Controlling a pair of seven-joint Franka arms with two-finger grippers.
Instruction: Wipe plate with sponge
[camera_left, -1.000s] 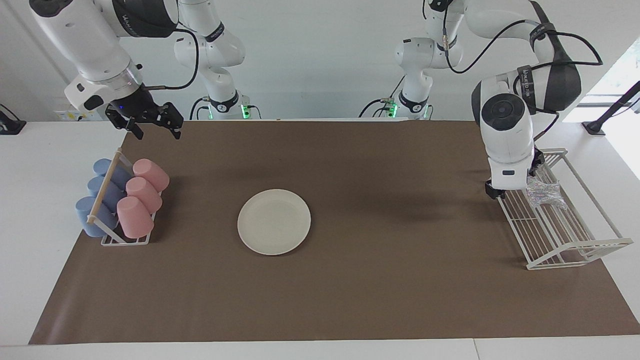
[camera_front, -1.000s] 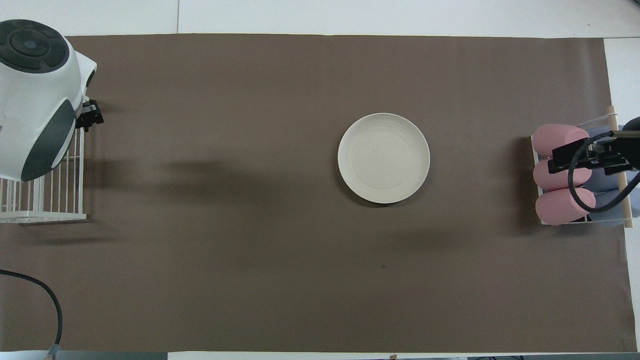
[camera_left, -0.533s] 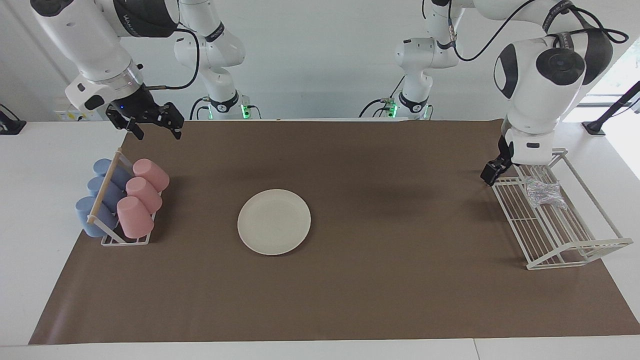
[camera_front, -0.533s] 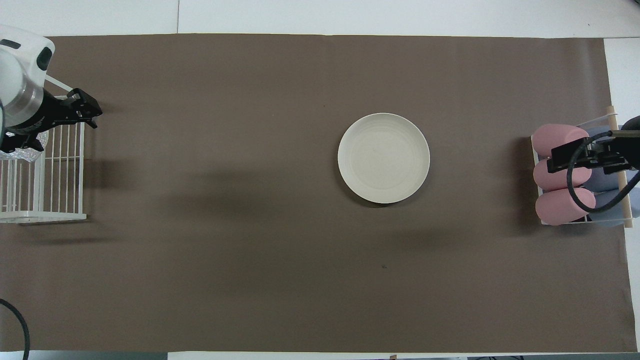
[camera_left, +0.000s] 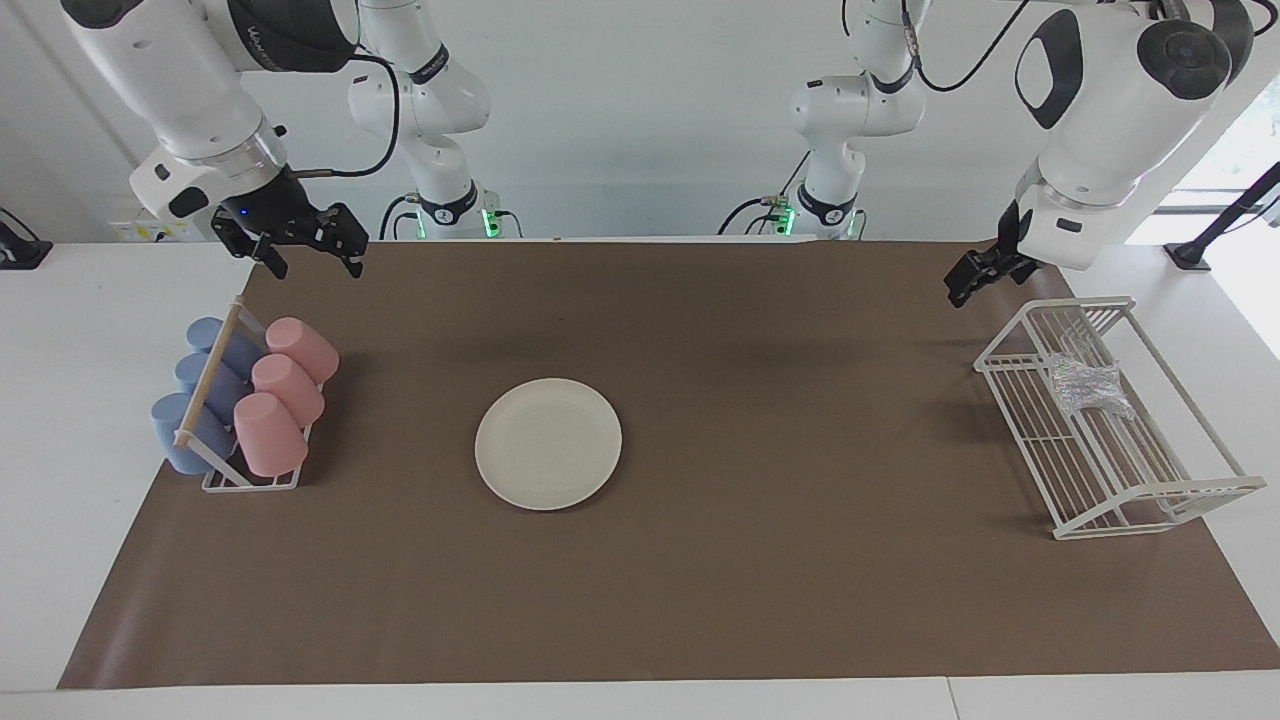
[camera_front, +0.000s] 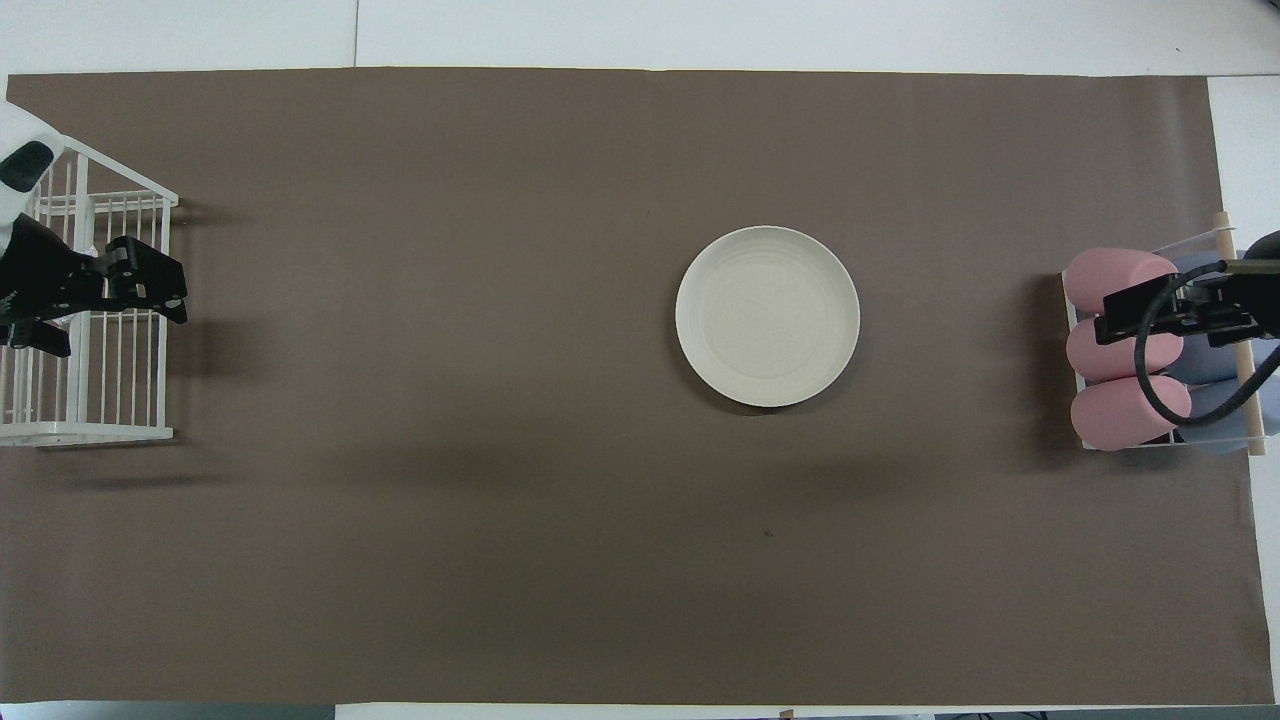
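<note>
Both hands gape empty; plate (camera_left: 548, 443) sits mid-mat, well apart from both racks.

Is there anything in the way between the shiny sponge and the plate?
Only the rack's own low rim. The sponge lies in the white wire rack at the left arm's end, and the plate sits mid-mat with bare brown mat between them. The left claw hangs empty over the mat beside the rack.

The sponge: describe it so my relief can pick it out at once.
Find the white wire rack at the left arm's end of the table. The sponge lies in it: a crumpled, silvery, glittery pad, the only thing there.
</note>
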